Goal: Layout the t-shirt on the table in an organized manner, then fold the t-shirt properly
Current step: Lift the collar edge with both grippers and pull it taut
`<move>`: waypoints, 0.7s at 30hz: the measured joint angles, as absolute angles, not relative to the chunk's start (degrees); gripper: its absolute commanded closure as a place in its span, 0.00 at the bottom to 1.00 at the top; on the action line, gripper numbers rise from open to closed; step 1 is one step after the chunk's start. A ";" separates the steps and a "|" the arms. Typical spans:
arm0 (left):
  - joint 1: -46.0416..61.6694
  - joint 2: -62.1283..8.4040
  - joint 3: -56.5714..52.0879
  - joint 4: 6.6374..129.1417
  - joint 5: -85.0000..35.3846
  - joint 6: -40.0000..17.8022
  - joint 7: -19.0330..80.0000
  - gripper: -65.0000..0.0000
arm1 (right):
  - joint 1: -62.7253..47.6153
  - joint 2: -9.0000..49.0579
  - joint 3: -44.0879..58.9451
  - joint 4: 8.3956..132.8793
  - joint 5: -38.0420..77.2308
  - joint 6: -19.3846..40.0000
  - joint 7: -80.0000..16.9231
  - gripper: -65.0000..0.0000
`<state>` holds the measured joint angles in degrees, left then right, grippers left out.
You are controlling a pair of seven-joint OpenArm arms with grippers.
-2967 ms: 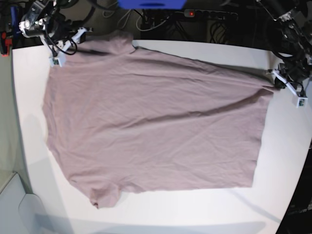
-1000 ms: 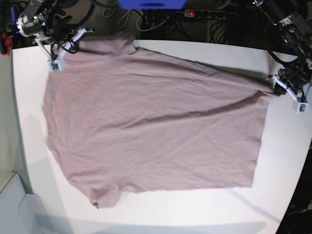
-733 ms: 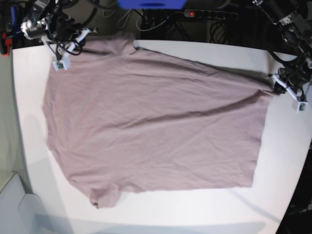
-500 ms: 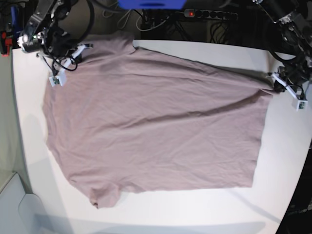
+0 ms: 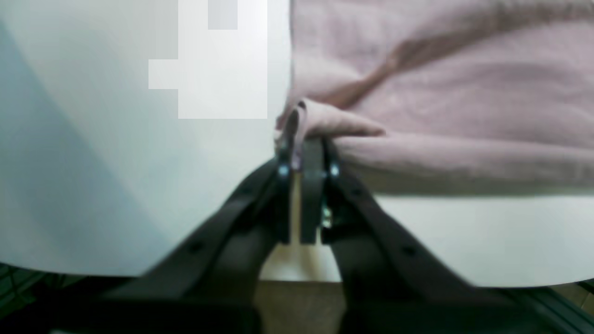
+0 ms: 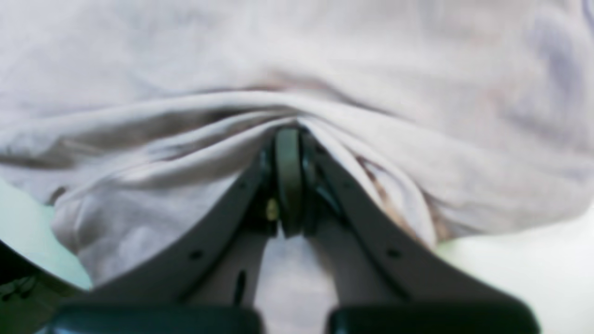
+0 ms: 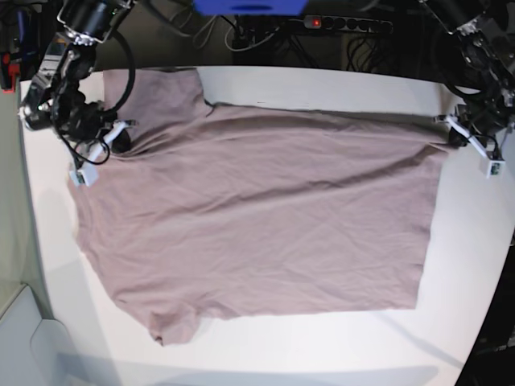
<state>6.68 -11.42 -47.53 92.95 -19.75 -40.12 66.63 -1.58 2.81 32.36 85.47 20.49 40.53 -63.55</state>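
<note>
The mauve-brown t-shirt [image 7: 257, 217] lies spread over the white table [image 7: 483, 265], with its hem to the right and its sleeves to the left. At the shirt's upper right corner, my left gripper [image 7: 455, 138] is shut on the hem; the left wrist view shows the fingertips [image 5: 304, 139] pinching a small fold of the t-shirt [image 5: 464, 93] just inside the table edge. My right gripper [image 7: 117, 138] is shut on the cloth at the upper left shoulder. The right wrist view shows the t-shirt [image 6: 297, 55] bunched into ridges around the closed fingers [image 6: 287, 139].
A power strip [image 7: 338, 22] with a red light, a blue object [image 7: 249, 6] and loose cables lie behind the far table edge. A pale grey surface [image 7: 20, 338] sits off the table's lower left corner. Bare white tabletop runs along the right and near sides.
My right gripper has moved from the far left corner toward the near side, pulling the shoulder with it. The upper sleeve now lies flatter at the far edge. The left gripper shifted slightly.
</note>
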 measured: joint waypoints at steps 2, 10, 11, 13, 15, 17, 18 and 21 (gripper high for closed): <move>6.70 -11.38 -47.53 93.01 -19.77 -40.12 66.65 1.00 | -0.45 4.05 32.34 84.53 20.10 40.53 -63.37 1.00; 6.79 -9.80 -47.57 93.01 -19.79 -40.12 66.63 1.00 | -1.89 5.82 32.36 90.02 15.00 40.18 -67.46 1.00; 6.76 -9.82 -47.55 93.01 -19.81 -40.10 66.63 1.00 | -3.14 5.85 32.62 91.59 15.27 40.21 -67.48 1.00; 6.81 -9.80 -47.48 93.01 -19.81 -40.10 66.63 1.00 | -4.97 4.73 32.84 95.31 14.55 40.18 -69.63 1.00; 6.81 -9.80 -47.37 93.01 -19.77 -40.12 66.65 1.00 | -5.72 3.36 32.53 99.15 15.22 40.05 -70.13 0.99; 6.79 -9.80 -47.37 93.12 -19.79 -40.10 66.63 1.00 | -6.37 2.55 32.18 103.26 16.34 40.03 -70.96 0.91; 6.79 -9.82 -47.37 93.12 -19.75 -40.10 66.65 1.00 | -6.92 2.22 32.29 105.47 16.56 40.07 -72.23 0.86; 6.79 -9.80 -47.37 93.12 -19.79 -40.10 66.63 1.00 | -10.35 0.12 32.77 110.54 15.31 40.03 -76.55 0.69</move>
